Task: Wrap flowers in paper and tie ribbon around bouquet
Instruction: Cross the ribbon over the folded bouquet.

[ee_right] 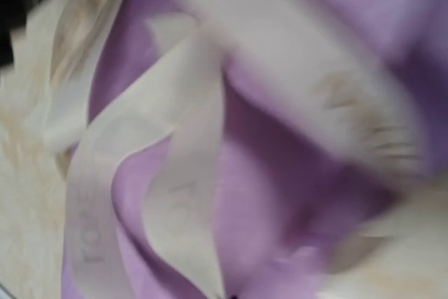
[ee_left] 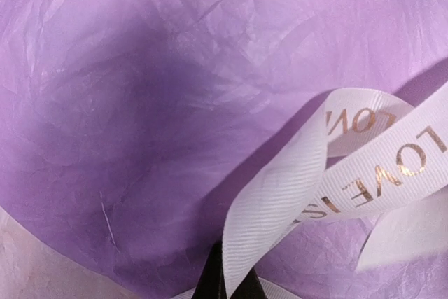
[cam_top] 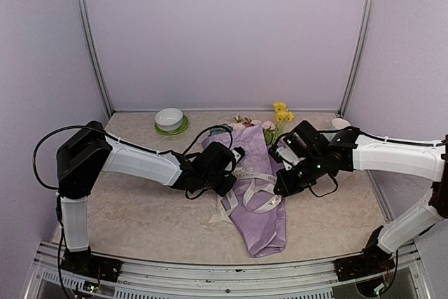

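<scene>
Bouquet (cam_top: 266, 218) lies mid-table (cam_top: 140, 204) between the two arms, bloom end away from them. Flowers (cam_top: 282, 113) poke out the far end, yellow ones rightmost. Ribbon (cam_top: 253, 176) loops loosely across the paper (cam_top: 271, 236), its ends trailing left. Left gripper (cam_top: 236, 160) sits at the bouquet's left edge, jaws closed and pinching a ribbon strand. Right gripper (cam_top: 282, 188) is at the right edge, jaws closed. Its wrist view is blurred, but I can tell it has ribbon. Bowl (cam_top: 170, 118) sits far left, well apart.
</scene>
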`<state>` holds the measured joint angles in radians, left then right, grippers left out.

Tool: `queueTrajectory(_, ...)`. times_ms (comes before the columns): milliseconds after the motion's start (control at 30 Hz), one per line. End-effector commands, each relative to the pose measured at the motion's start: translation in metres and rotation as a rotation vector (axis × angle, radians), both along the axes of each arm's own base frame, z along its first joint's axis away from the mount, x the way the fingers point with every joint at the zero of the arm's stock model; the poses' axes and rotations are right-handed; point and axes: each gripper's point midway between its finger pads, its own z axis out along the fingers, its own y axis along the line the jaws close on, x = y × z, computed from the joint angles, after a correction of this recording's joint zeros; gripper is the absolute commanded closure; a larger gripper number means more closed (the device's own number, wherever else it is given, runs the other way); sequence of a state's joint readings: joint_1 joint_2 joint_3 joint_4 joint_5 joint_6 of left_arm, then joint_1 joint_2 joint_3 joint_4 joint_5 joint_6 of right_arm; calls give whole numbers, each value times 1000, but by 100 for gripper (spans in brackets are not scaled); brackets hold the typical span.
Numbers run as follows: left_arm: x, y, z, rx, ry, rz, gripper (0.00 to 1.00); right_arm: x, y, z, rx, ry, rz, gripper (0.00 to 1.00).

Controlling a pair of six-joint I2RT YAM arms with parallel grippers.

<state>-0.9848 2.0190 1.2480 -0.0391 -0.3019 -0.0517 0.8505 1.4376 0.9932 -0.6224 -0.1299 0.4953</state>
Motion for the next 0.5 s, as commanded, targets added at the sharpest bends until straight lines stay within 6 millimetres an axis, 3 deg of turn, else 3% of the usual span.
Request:
queueTrajectory(0,2,7,1,17,-11,9,100,17,-43,41,-73,-112,-147,100)
queueTrajectory(100,2,7,2,14,-13,9,100,24,-68,65,-94,-169,-222,100)
queueTrajectory(267,5,5,9,5,-33,18,100,20,-87,90,-95,-185,-250,100)
queueTrajectory(367,7,1,24,-3,-77,32,100,19,-99,92,-93,-168,-283,100)
queueTrajectory(467,8,-8,46,11,-150,54,100,16,-99,75,-74,-107,-277,100)
